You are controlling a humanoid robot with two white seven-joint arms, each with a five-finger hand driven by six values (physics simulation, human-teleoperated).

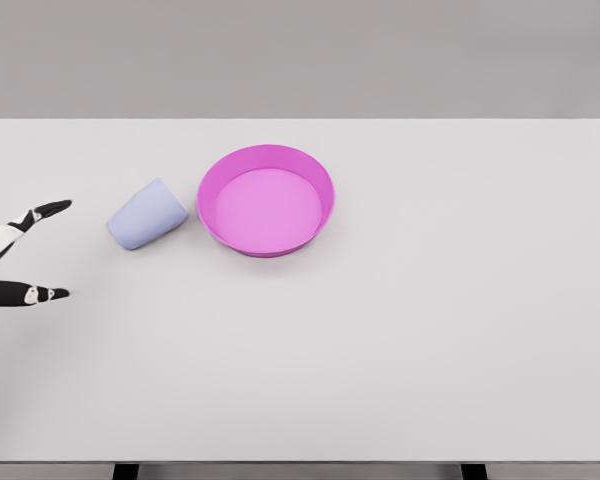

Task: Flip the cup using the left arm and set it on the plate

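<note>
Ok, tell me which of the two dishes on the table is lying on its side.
The pale lavender cup, left of the pink plate. It lies tipped over, while the plate sits flat, open side up.

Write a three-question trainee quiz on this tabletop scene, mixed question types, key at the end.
1. True or false: the cup stands upright on the table.
2. Where is the cup relative to the pink plate? A) inside it B) beside it on the left C) behind it
3. Fill in: the left hand has its fingers ____ and holds nothing.

Key:
1. False; it lies on its side.
2. B
3. spread
</note>
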